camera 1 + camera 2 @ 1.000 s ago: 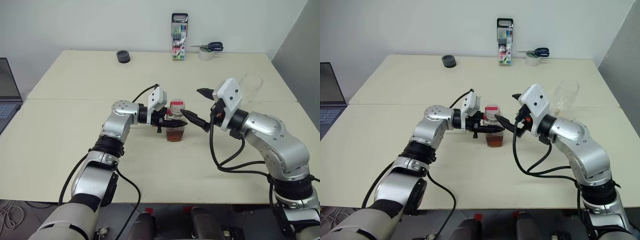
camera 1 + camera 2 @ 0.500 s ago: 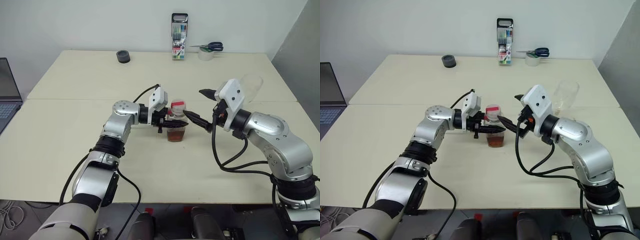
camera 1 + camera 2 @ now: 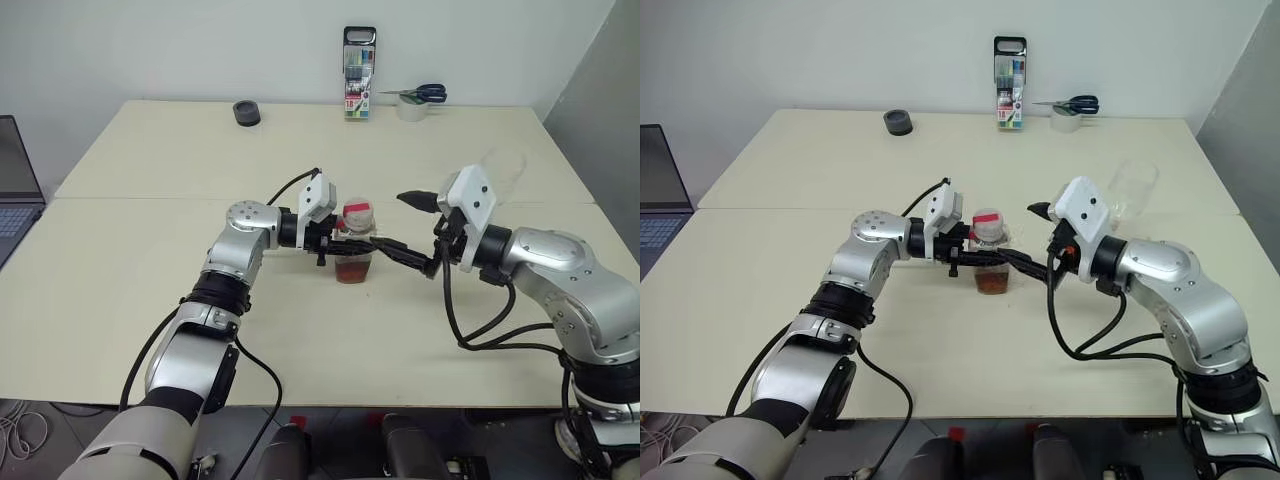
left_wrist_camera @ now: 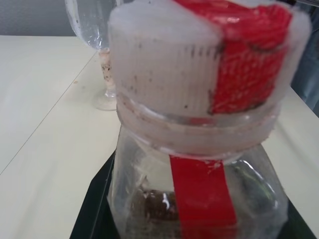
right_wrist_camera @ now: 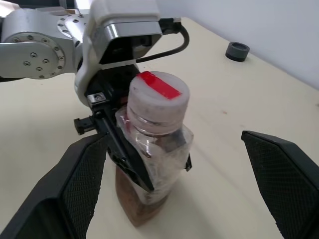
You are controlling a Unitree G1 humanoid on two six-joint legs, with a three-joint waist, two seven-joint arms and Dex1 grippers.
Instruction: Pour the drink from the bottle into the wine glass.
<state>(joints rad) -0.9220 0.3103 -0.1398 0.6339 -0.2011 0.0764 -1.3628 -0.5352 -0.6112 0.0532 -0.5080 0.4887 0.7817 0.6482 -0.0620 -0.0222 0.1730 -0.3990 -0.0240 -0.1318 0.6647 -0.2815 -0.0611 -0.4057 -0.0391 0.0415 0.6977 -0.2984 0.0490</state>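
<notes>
One bottle (image 3: 353,243) is stood upright near the middle of the table (image 3: 150,290), with its cap still on. Brown drink (image 3: 351,270) is seen in its lower part. The bottle is held round its body, below the neck, by the left gripper (image 3: 350,243), which reaches in level from the left.

The right gripper (image 3: 412,230) is held wide apart and nothing is held in it. One finger (image 3: 408,256) is pointed at the bottle and looks just beside it; a touch cannot be told. The other finger (image 3: 418,200) is raised well off the bottle.

The glass (image 3: 1133,188) is stood upright behind the right arm, and it looks empty.

A red strip across the white cap (image 5: 159,94) is shown in the right wrist view. The foot and stem of the glass (image 4: 102,55) are shown in the left wrist view, past the bottle.

At the far edge, a marker case (image 3: 358,73), scissors (image 3: 418,93) on a tape roll (image 3: 410,108) and a small dark ring (image 3: 246,112) are seen. A laptop (image 3: 14,180) is seen at the left.
</notes>
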